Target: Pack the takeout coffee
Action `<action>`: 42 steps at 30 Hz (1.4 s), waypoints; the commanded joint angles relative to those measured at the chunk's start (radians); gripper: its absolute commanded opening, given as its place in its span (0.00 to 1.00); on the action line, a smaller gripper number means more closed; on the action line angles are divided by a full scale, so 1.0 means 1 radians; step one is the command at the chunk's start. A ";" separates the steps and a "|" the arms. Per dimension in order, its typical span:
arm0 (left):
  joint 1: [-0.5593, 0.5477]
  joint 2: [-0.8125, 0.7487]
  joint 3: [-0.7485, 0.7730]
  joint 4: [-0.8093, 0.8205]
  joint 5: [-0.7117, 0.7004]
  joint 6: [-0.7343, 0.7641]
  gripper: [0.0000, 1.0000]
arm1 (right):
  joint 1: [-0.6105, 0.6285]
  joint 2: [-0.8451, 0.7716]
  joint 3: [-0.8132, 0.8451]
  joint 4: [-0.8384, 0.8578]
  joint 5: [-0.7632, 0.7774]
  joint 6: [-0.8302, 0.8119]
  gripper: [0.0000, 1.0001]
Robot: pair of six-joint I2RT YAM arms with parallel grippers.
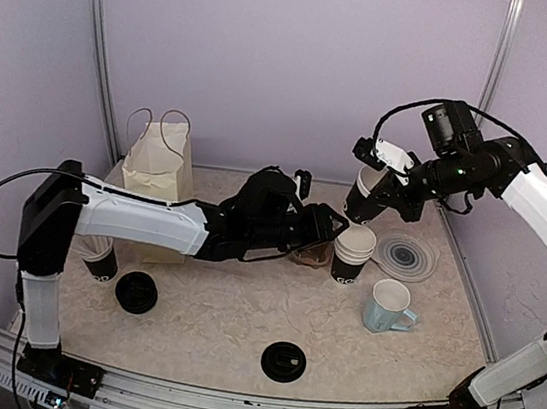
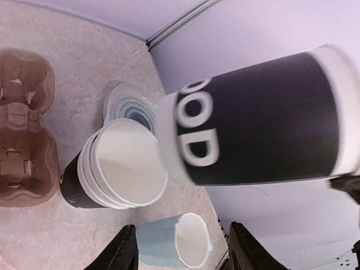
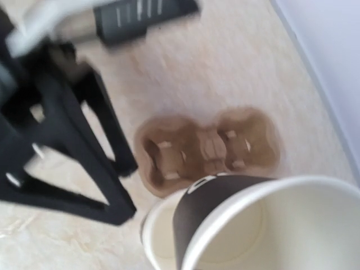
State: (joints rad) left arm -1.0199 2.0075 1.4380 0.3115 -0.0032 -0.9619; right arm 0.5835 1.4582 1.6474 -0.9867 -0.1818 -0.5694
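Note:
My right gripper [image 1: 385, 184] is shut on a black paper cup with white lettering [image 1: 364, 198] and holds it tilted above a stack of like cups [image 1: 352, 253]. The held cup fills the upper right of the left wrist view [image 2: 259, 118] and the bottom of the right wrist view [image 3: 270, 225], where my own fingers are hidden. The stack shows beneath it [image 3: 160, 236] and in the left wrist view [image 2: 121, 166]. My left gripper [image 1: 325, 227] is open and empty [image 2: 183, 230], just left of the stack, over the brown cardboard carrier [image 1: 311, 254]. Two black lids [image 1: 136, 292] [image 1: 283, 361] lie on the table.
A light-blue mug [image 1: 387, 307] stands right of centre, seen also in the left wrist view [image 2: 169, 242]. A grey round disc [image 1: 408, 255] lies behind it. A white paper bag [image 1: 158, 161] stands at the back left. A black cup [image 1: 101, 261] stands under my left arm.

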 commanded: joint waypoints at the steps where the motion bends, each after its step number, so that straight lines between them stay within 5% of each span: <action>1: -0.056 -0.225 -0.052 -0.225 -0.156 0.109 0.54 | 0.069 -0.048 -0.072 -0.030 -0.086 -0.069 0.00; 6: -0.091 -0.428 -0.140 -0.423 -0.348 0.162 0.55 | 0.235 -0.037 -0.206 0.027 -0.068 -0.105 0.00; 16: -0.040 -0.681 -0.363 -0.444 -0.456 0.103 0.55 | 0.400 0.164 -0.232 0.098 -0.055 -0.125 0.00; 42: -0.051 -0.722 -0.441 -0.420 -0.470 0.101 0.56 | 0.439 0.277 -0.258 0.192 -0.060 -0.089 0.00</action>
State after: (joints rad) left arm -1.0622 1.3140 1.0096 -0.1238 -0.4591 -0.8600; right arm 1.0080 1.7451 1.4136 -0.8463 -0.2794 -0.6819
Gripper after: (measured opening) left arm 0.563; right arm 0.014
